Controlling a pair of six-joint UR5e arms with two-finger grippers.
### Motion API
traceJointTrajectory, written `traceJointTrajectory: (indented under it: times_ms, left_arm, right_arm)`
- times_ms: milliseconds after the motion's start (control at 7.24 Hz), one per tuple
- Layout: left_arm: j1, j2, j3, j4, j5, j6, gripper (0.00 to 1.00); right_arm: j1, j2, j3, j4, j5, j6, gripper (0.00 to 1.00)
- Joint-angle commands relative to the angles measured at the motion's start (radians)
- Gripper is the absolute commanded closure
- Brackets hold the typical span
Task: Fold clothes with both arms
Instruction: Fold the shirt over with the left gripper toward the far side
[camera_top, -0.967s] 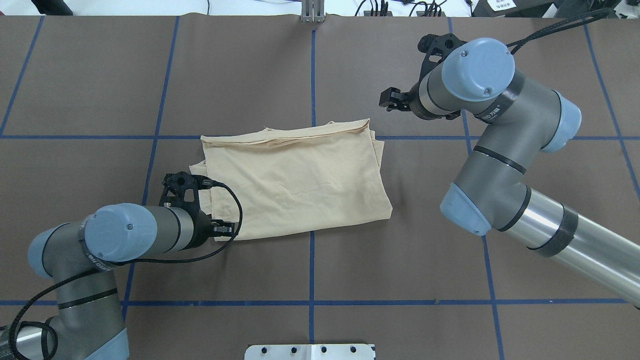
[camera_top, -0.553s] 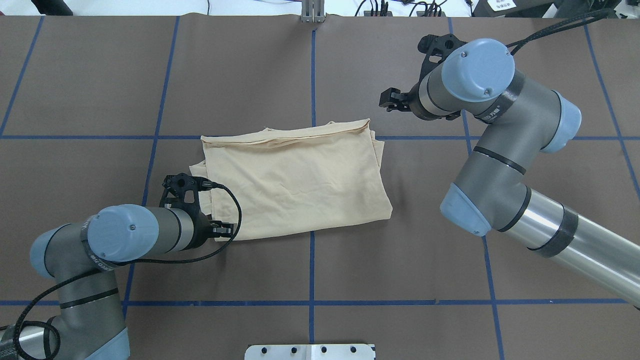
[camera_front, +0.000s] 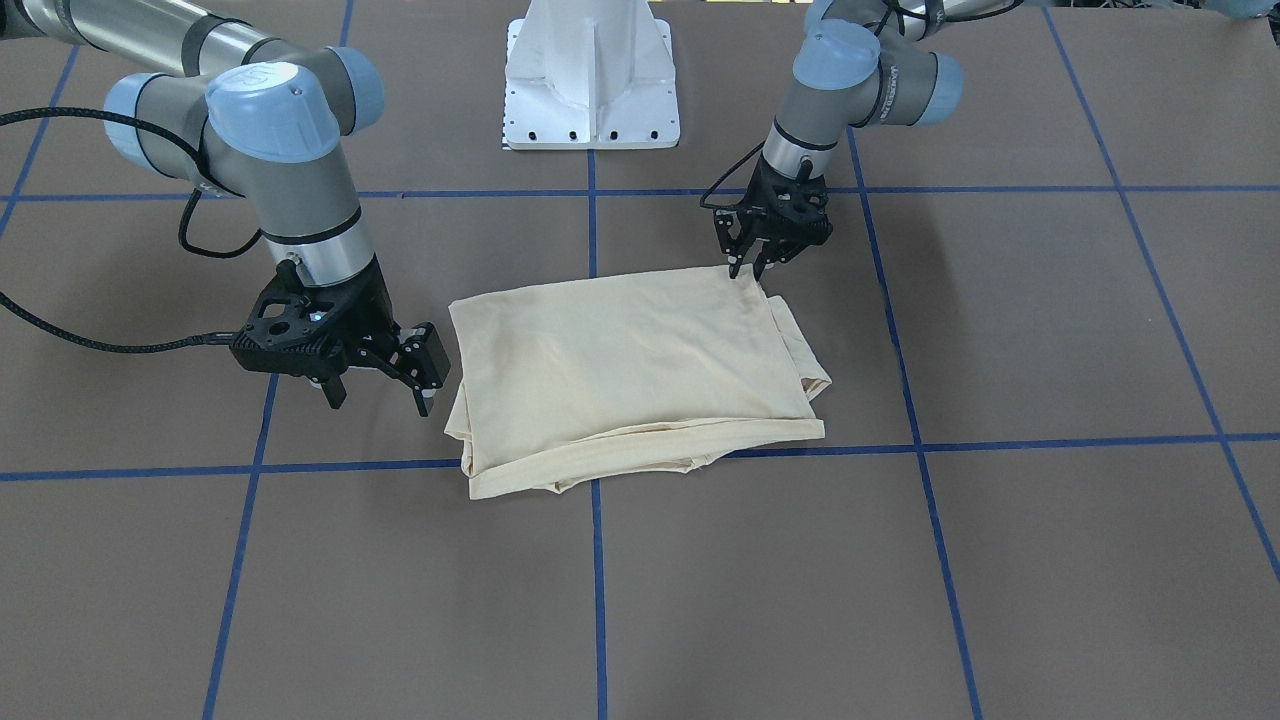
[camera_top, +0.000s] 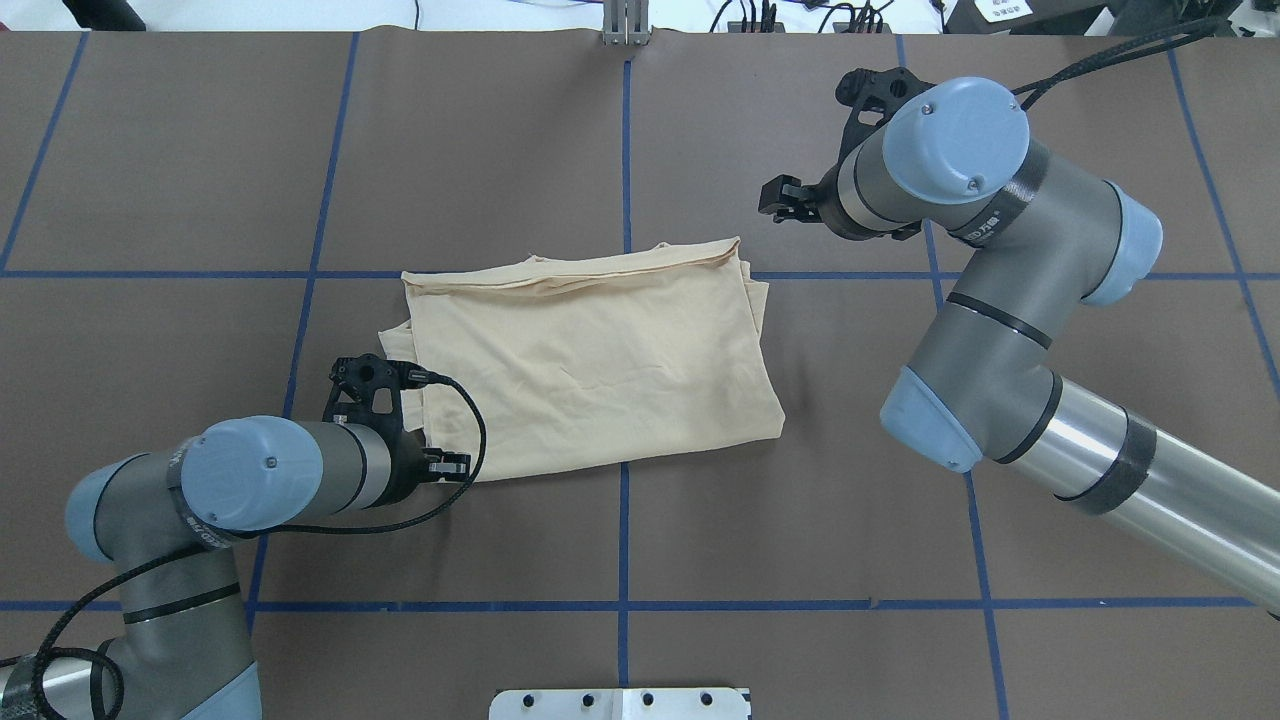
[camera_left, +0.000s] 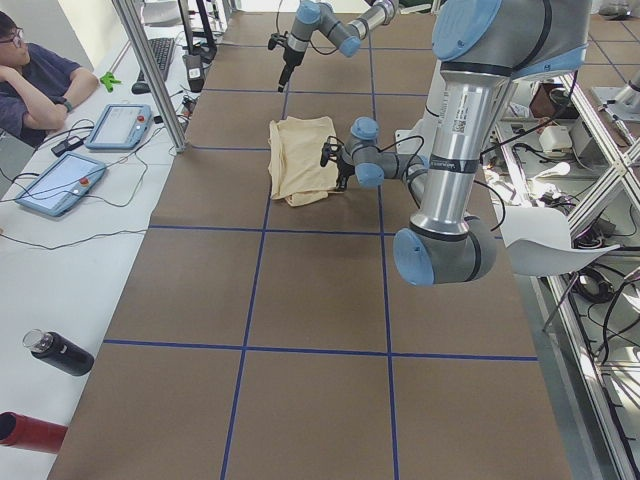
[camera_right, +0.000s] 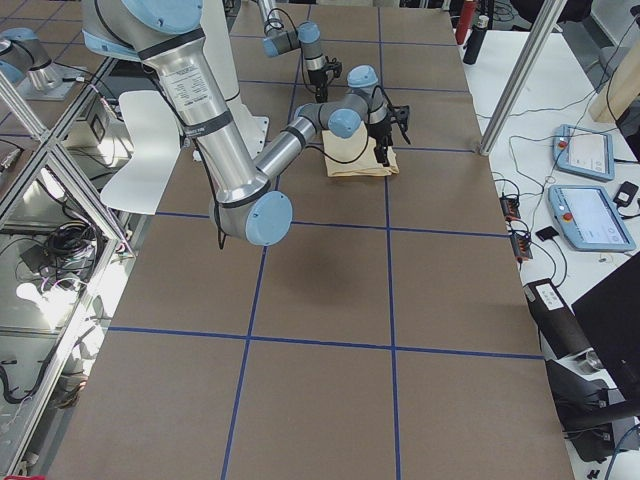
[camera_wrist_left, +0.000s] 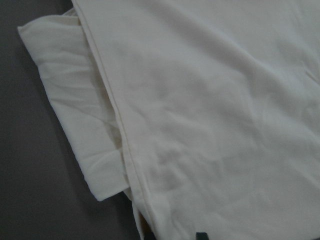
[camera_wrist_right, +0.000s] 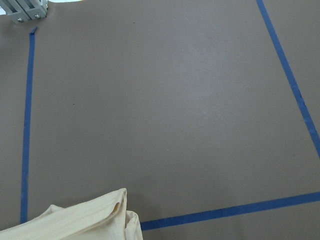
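The pale cream-yellow thin shirt (camera_top: 590, 360) lies folded mid-tabletop. My black left gripper (camera_front: 748, 270) hangs spread at its corner nearest my base edge, and my black right gripper (camera_front: 380, 392) gapes beside the opposite corner, likely ready for another fold

My table (camera_top: 800, 520) is brown, crossed by blue tape lines (camera_top: 626, 150). The folded shirt (camera_top: 590, 365) lies flat near its centre, and my white base (camera_top: 620, 702) sits at six o'clock from it.

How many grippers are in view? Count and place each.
2. The left gripper is at the near-left corner of the folded shirt; the right gripper hangs off its far-right corner.
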Motion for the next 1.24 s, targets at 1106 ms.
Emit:
traceJointTrajectory:
  times_ms: [1106]
  left_arm:
    - [-0.563, -0.580, 0.817, -0.023, -0.004, 0.686, 1.00]
  right_arm:
    - [-0.003, 0.008, -0.008, 0.002, -0.002, 0.004, 0.00]
